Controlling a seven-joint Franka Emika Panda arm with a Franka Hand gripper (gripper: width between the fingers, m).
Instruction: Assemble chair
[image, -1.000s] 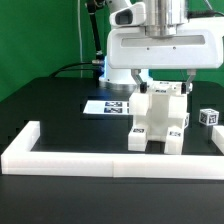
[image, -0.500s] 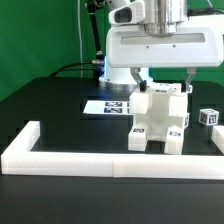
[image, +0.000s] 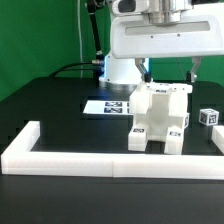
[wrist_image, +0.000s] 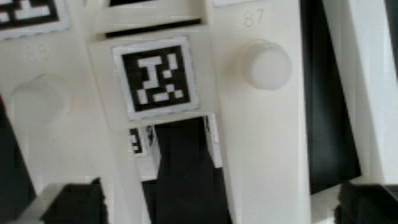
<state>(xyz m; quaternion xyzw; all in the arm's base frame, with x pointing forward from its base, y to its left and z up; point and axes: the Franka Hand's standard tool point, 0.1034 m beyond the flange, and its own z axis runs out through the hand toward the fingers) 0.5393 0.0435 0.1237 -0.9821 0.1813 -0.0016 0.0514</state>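
Chair (image: 160, 120) is standing on the black table (image: 50, 110) as one blocky white structure, with small black-and-white tags showing on its lower front. A long, low white wall (image: 70, 158) is running just in front of the chair, turning back at the corner on the exterior view's left. The marker board (image: 105, 105) is lying flat behind the chair, toward the exterior view's left. A small white block (image: 208, 117) with a tag on it is sitting apart from the chair on the exterior view's right. The claw (image: 171, 72) is hanging directly above the chair, its jaws standing wide apart and gripping nothing, the tips just over the chair's top edge. In the wrist view, the camera is looking straight down at the chair, where a square tag (wrist_image: 151, 78) and a round knob (wrist_image: 267, 65) are showing on neighbouring white bars, with dark fingers (wrist_image: 68, 205) framing them on either side.
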